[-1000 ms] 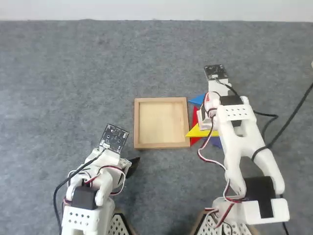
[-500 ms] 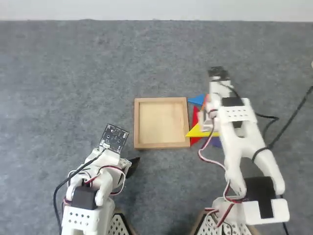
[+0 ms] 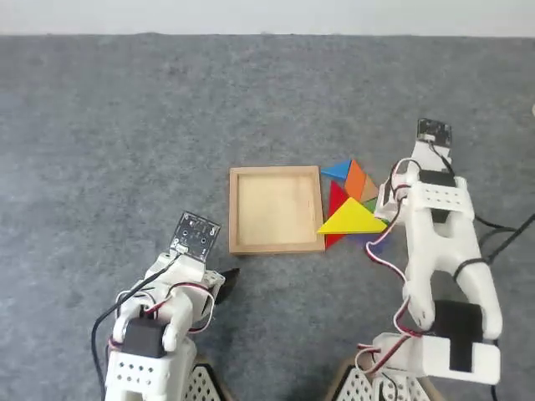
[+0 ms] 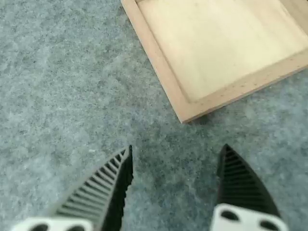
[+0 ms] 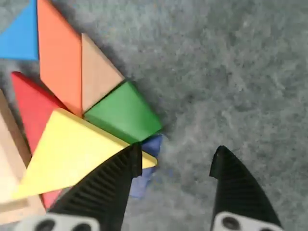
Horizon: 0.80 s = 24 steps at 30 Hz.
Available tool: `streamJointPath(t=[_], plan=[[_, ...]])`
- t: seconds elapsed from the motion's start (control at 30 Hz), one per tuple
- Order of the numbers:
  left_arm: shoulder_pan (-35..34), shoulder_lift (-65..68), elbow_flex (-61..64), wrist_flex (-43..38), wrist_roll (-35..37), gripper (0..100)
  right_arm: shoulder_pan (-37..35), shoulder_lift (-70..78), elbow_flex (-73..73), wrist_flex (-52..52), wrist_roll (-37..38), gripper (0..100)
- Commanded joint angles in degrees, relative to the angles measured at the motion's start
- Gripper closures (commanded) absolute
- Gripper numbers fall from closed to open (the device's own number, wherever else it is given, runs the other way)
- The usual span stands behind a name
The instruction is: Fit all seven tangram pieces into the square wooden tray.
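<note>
Right gripper (image 5: 178,149) gapes wide, one fingertip over the yellow triangle (image 5: 72,154) corner, likely lining up a grab; left gripper (image 4: 176,149) waits wide too, empty wooden tray (image 4: 156,57) just beyond its fingertips

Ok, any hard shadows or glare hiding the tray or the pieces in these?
High view: soft, even light, with no glare on the tray or the pieces. Left wrist view: a small dark shadow sits under the tray's corner nearest the gripper and hides nothing. Right wrist view: a soft shadow runs along the green piece, and its outline can still be made out.
</note>
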Motion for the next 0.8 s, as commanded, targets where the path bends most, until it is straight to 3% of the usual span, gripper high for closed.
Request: streamJointPath(t=[0.0,0.3,0.53,0.77], plan=[[0.4,-1.0,-0.7,0.3,0.4,72,1.6,-2.7,1.3,-2.6,2.8,75.7],[0.4,-1.0,-0.7,0.3,0.4,72,3.0,-2.6,5.1,-6.8,8.2,75.7],[0.4,-1.0,-0.7,0.3,0.4,72,-5.2,-2.6,5.5,-6.8,10.1,75.7],[0.4,-1.0,-0.7,0.3,0.4,72,-8.5,-2.6,5.5,-6.8,10.1,75.7]])
